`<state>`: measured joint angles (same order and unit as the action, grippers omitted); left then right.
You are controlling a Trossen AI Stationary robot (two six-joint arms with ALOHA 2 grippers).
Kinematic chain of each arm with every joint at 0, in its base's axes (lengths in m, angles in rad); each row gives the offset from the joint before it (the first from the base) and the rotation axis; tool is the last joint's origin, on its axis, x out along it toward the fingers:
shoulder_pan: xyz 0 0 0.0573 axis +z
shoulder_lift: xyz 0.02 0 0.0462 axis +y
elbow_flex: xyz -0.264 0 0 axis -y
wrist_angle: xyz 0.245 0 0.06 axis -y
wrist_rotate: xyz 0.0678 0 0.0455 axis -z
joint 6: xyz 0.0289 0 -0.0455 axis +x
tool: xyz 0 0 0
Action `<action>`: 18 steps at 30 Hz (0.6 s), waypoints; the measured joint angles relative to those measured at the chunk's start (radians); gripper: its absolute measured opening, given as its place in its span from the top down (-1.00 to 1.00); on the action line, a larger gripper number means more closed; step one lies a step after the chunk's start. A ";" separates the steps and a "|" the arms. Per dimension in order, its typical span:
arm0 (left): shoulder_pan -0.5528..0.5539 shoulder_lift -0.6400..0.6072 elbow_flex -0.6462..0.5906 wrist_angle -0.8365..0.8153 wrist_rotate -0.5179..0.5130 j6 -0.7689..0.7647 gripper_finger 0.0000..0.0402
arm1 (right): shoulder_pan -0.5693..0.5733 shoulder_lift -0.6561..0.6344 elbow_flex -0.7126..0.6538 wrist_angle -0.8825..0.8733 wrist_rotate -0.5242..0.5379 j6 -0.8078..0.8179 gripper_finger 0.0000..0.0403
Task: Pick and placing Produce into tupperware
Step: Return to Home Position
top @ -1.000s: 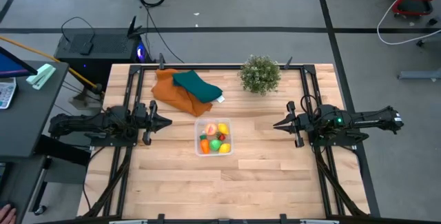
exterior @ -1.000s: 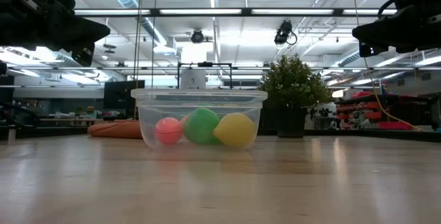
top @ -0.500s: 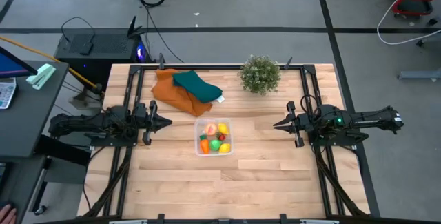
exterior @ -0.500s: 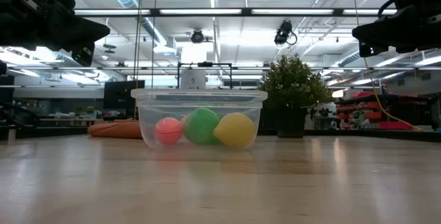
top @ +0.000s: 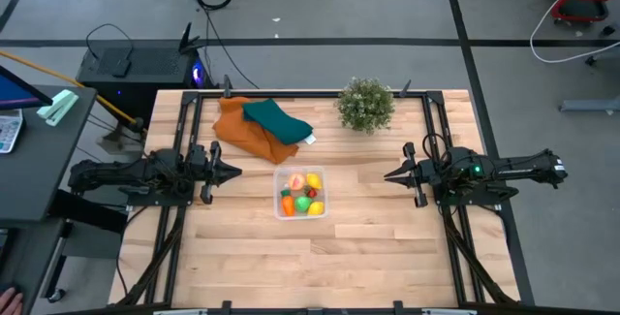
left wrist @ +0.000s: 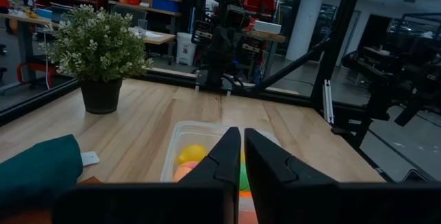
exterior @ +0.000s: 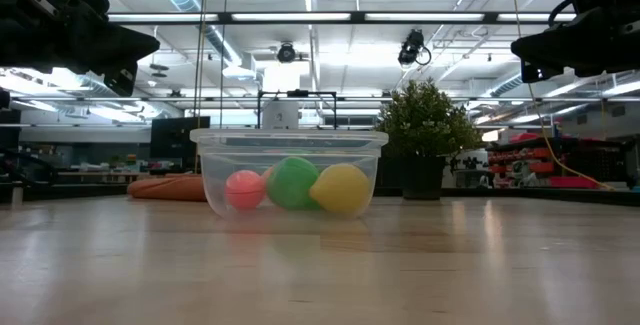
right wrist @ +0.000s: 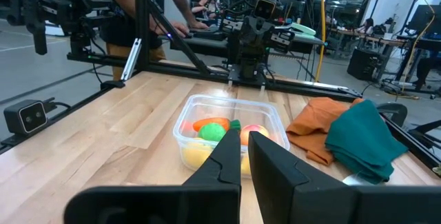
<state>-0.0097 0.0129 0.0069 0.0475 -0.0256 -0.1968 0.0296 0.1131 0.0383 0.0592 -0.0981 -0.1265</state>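
Either side of the tupperware [top: 277, 194], well clear, left claw [top: 237, 172] and right claw [top: 387, 175] hang narrow.

You have two claws over one table [top: 368, 257], the left gripper [top: 235, 172] and the right gripper [top: 387, 175], tips facing each other, with one tupperware [top: 300, 217] between them. In that tub you can count about six pieces of produce [top: 313, 180] from above: two yellow, one green, one orange, one red and one peach, though they crowd together and the tally is not firm. Toward the far edge from the left gripper lie two cloths, one teal cloth [top: 276, 119] resting on one orange cloth [top: 242, 131], and toward the far edge from the right gripper stands one potted plant [top: 366, 105].
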 joint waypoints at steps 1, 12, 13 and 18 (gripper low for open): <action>0.000 0.000 0.000 0.000 0.000 0.000 0.88 | 0.000 0.000 0.000 0.000 0.000 0.000 1.00; 0.000 0.000 0.000 0.000 0.000 0.000 0.82 | 0.000 0.000 0.000 0.000 0.000 0.000 1.00; 0.000 0.000 0.000 0.000 0.000 -0.001 0.82 | 0.000 0.000 0.000 0.000 0.000 0.000 1.00; 0.000 0.000 0.000 0.000 0.000 -0.001 0.85 | 0.000 0.000 0.000 0.000 0.000 0.000 1.00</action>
<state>-0.0094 0.0129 0.0071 0.0475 -0.0257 -0.1974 0.0293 0.1132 0.0383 0.0593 -0.0982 -0.1262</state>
